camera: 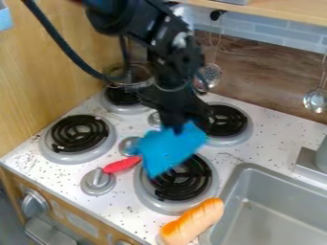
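Observation:
The black gripper (180, 123) hangs over the middle of the stove, shut on a blue cloth (167, 147). The cloth hangs down from it over the back part of the front right burner (182, 177). Left of the cloth lies a slim red object (121, 164), its right end close to the cloth's edge. An orange-and-tan bread-like toy (193, 221) lies in front of that burner, beside the sink.
A silver pot with a clear lid (133, 75) stands on the back left burner. The left burner (78, 133) and back right burner (226, 120) are uncovered. A grey sink (271, 210) is at the lower right, a faucet base (310, 164) behind it. Metal utensils hang along the back wall.

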You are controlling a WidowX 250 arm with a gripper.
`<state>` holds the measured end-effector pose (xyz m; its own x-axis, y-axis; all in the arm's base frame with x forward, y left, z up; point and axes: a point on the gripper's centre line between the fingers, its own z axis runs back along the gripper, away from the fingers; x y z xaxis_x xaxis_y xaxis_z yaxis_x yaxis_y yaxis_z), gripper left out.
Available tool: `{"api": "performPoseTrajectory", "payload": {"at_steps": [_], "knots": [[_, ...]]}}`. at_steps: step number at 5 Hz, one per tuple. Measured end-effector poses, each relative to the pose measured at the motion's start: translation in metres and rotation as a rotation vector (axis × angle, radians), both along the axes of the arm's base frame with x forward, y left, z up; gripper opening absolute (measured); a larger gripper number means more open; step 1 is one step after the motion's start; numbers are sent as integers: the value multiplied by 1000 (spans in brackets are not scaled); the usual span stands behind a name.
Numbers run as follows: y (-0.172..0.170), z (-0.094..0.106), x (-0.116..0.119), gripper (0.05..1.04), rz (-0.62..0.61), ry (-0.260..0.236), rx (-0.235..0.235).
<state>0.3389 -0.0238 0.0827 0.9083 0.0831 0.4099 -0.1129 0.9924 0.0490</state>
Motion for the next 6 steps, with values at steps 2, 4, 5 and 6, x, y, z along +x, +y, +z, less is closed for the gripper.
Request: {"api": "performPoseTrajectory", "payload": {"at_steps": [2,4,5,6], "knots": [[-28,-21,8,88,-56,68,-57],[-49,-64,42,88,-66,142,-29],[-57,-77,65,88,-55,163,-25],[-76,-84,90,88,-58,167,-22]]}}
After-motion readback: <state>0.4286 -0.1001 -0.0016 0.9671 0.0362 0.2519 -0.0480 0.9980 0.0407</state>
